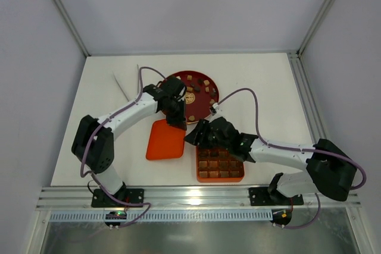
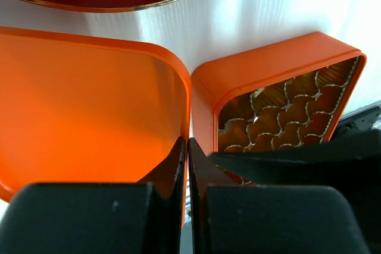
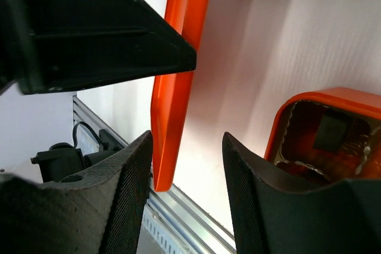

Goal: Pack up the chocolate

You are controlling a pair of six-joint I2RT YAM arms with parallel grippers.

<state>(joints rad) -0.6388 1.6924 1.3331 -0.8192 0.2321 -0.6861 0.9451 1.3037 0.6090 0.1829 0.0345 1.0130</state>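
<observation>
Top view: brown chocolate pieces lie on dark red round plate at 12 o'clock, more in orange-red gridded tray at 5. Left wrist: left gripper fingers pinching edge of flat orange-red lid. Right wrist: right gripper jaws apart, empty.

Own pincer fingers parted — orange lid beyond gap; tray right, dark chocolate inside.

one tray, one lid, one plate
</observation>
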